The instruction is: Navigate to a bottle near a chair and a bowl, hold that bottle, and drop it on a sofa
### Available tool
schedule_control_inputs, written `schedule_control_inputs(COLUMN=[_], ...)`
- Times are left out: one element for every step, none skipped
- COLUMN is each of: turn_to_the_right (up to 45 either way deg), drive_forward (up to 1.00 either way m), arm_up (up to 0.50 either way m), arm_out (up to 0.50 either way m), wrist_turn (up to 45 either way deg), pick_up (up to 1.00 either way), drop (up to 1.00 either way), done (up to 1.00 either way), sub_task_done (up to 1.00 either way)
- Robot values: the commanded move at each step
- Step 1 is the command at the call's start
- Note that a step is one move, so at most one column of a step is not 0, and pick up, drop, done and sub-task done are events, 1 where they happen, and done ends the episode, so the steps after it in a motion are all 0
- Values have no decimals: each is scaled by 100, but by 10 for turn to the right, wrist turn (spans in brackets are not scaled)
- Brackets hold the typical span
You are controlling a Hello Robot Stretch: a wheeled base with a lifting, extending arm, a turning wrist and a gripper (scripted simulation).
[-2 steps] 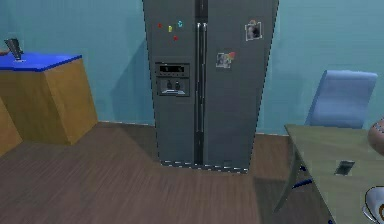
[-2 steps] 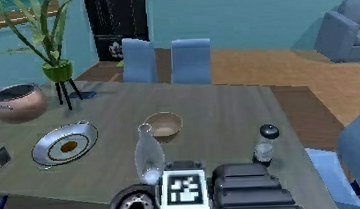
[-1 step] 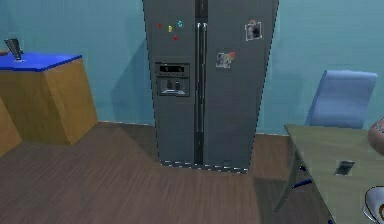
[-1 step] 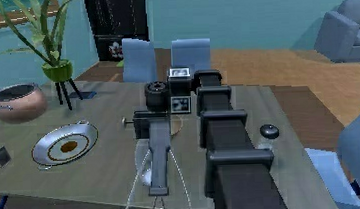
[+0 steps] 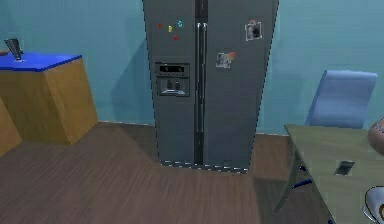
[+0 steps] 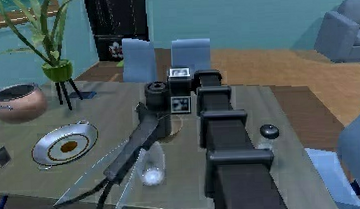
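Note:
A small clear bottle-like thing (image 6: 152,165) stands on the table (image 6: 238,110) in the arm side view. My dark arm (image 6: 230,156) rises from the bottom edge, and the gripper (image 6: 116,177) slants down to the left right beside that clear thing. I cannot tell whether the gripper holds anything. A pinkish bowl (image 6: 18,101) sits at the table's left, its rim also in the forward view (image 5: 377,135). Two blue chairs (image 6: 141,59) (image 6: 191,54) stand behind the table. A blue-grey sofa (image 6: 346,32) is at the far right.
A plate (image 6: 64,145), a potted plant (image 6: 51,47) and a small dark disc (image 6: 271,131) share the table. Ahead stand a grey fridge (image 5: 208,85), a blue-topped counter (image 5: 40,95), a blue chair (image 5: 342,98) and the table corner (image 5: 330,150).

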Motion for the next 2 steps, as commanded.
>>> schedule_control_inputs(turn_to_the_right=[0, 0], drive_forward=[0, 0], arm_up=[0, 0], arm_out=[0, 0], wrist_turn=[450, 450], pick_up=[0, 0], drop=[0, 0], done=[0, 0], sub_task_done=[0, 0])
